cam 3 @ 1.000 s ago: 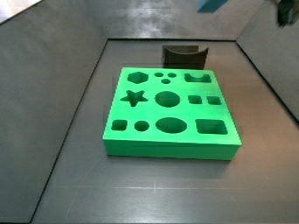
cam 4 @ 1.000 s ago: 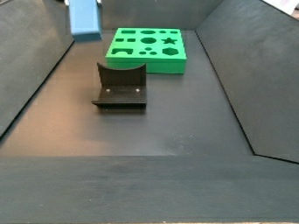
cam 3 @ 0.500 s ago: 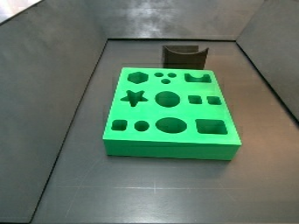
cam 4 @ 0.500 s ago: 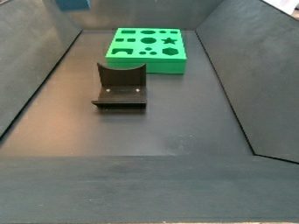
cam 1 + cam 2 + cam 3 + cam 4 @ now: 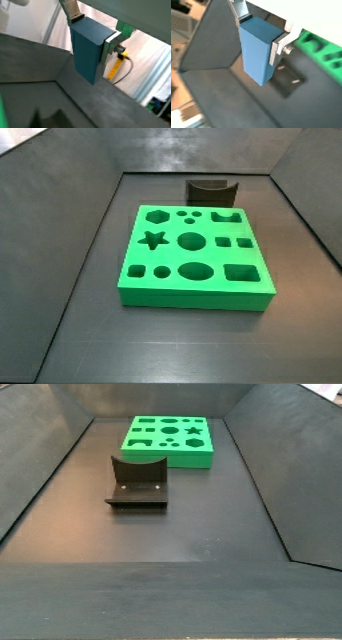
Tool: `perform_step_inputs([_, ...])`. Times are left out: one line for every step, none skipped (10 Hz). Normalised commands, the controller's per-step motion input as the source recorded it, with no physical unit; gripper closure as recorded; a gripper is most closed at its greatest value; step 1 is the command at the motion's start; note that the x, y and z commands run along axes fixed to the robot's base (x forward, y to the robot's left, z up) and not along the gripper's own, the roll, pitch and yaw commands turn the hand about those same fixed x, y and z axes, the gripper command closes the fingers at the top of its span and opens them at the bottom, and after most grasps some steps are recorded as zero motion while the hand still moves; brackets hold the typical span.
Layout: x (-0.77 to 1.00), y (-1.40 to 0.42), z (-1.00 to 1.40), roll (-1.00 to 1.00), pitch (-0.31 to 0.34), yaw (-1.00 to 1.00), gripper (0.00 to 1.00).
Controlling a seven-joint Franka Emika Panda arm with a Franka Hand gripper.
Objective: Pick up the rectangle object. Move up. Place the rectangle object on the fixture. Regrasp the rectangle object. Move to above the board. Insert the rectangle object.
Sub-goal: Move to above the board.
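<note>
Tool (image 5: 261,31) seemingly grips rectangle object (image 5: 255,54), above side views.

Dark grey enclosure and what lies beyond it.
A matte floor (image 5: 187,534) meets sloping walls (image 5: 54,218) in both side views; a yellow object with a dark cable (image 5: 115,67) is outside in a wrist view.

1. The gripper (image 5: 92,31) appears only in both wrist views — its fingers run off the picture edge, and both side views miss it entirely.
2. The rectangle object (image 5: 256,54) hides most of one finger (image 5: 281,44).
3. The board (image 5: 322,49) is cut off at the edge — only a corner shows.
4. The fixture (image 5: 288,81) is partly hidden behind the block.
</note>
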Motion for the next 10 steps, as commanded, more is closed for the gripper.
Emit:
perform_step_inputs([-1.00, -0.83, 0.15, -1.00, -0.124, -0.11, 1.00])
perform_step_inputs([-1.00, -0.79, 0.14, -1.00, -0.157, -0.11, 1.00])
perform_step_inputs([-1.00, -0.76, 0.14, -1.00, -0.173, -0.11, 1.00])
perform_step_inputs([-1.00, -0.72, 0.13, -1.00, -0.191, -0.12, 1.00])
perform_step_inputs([-1.00, -0.70, 0.13, -1.00, -0.194, -0.12, 1.00])
perform_step_inputs([-1.00, -0.64, 0.12, -1.00, -0.211, -0.13, 1.00])
perform_step_inputs([-0.97, -0.58, 0.10, -1.00, -0.217, -0.13, 1.00])
perform_step_inputs([-0.62, -0.30, 0.07, -1.00, -0.238, -0.13, 1.00])
perform_step_inputs([-0.46, -0.19, 0.04, -1.00, -0.244, -0.13, 1.00])
perform_step_inputs([-0.24, -0.08, 0.01, -0.76, -0.174, -0.09, 1.00])
